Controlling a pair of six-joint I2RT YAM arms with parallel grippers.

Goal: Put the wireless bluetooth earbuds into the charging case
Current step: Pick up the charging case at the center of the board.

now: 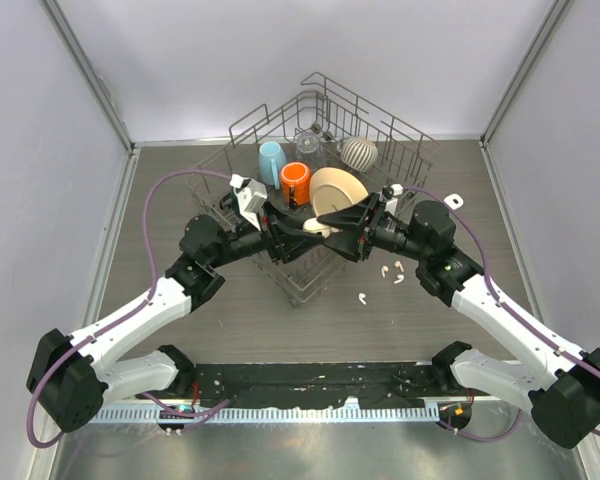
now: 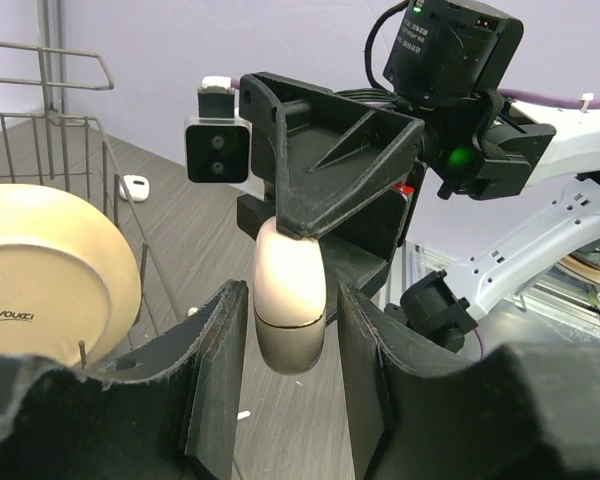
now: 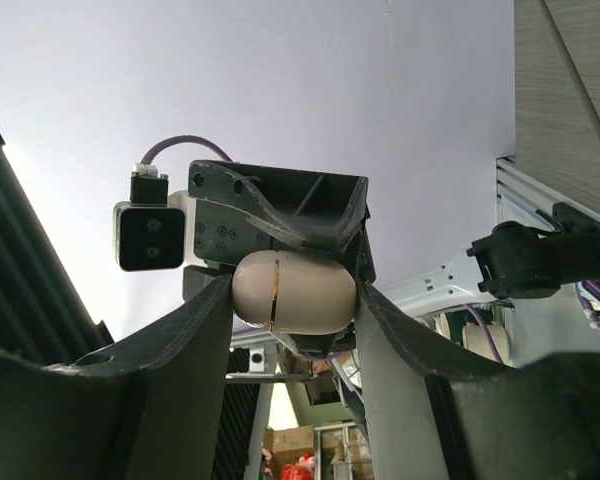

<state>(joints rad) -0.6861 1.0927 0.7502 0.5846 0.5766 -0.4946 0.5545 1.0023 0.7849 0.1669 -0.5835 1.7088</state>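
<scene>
Above the wire dish rack at mid-table, the left gripper narrowly flanks the cream charging case, with a slim gap showing. The right gripper clamps the case, which looks closed. Further right, the white earbuds lie on the table, none inserted yet.

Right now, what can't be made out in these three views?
- Top view: charging case mostly hidden where the left gripper and right gripper meet.
- Top view: earbuds too small to tell their facing.
- Left wrist view: whether the left gripper's fingers press the case; the gaps are too slight.
- Left wrist view: plate cut off by the left edge.
</scene>
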